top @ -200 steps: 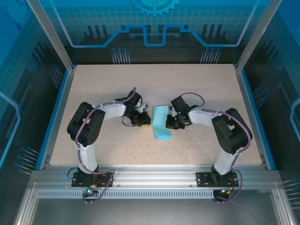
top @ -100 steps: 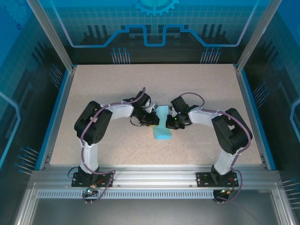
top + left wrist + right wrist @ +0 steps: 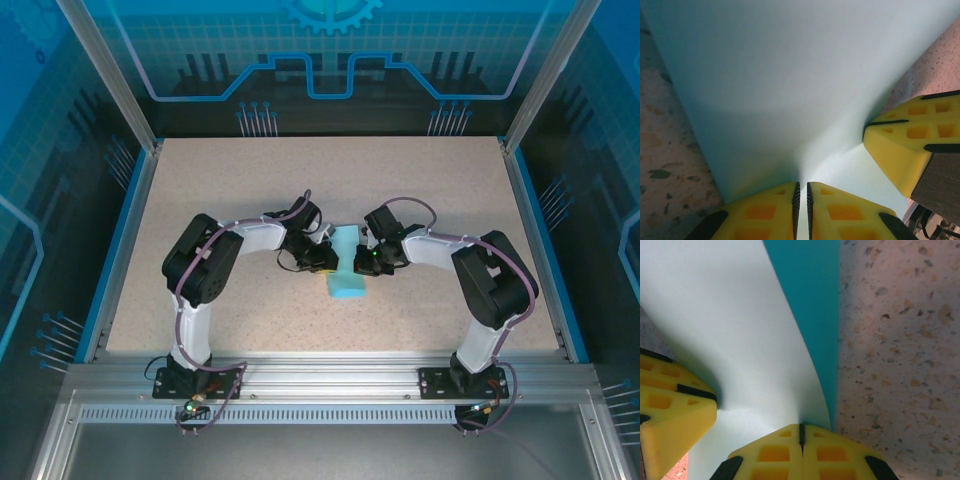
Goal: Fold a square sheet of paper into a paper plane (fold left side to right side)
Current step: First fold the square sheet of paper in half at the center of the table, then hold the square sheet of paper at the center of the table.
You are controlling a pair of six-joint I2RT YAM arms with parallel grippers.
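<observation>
The square sheet of paper (image 3: 348, 278) is light blue and lies bulging in the table's middle, a narrow upright strip between my two grippers. My left gripper (image 3: 326, 257) is at its left edge. In the left wrist view the paper (image 3: 790, 75) curves down into the thin slit between the jaws of the left gripper (image 3: 801, 184), which is shut on it. My right gripper (image 3: 369, 260) is at the sheet's right edge. In the right wrist view the right gripper (image 3: 801, 426) is shut on the lifted, curling paper (image 3: 725, 315). The paper plane is out of view.
The speckled beige table (image 3: 250, 190) is bounded by blue side rails (image 3: 124, 250) and an aluminium frame at the near edge (image 3: 330, 385). The other arm's yellow fingers (image 3: 895, 150) (image 3: 670, 407) stand very close in each wrist view.
My left gripper has moved right, from the paper's left edge to over it, close to the right gripper. The right arm has stayed put.
</observation>
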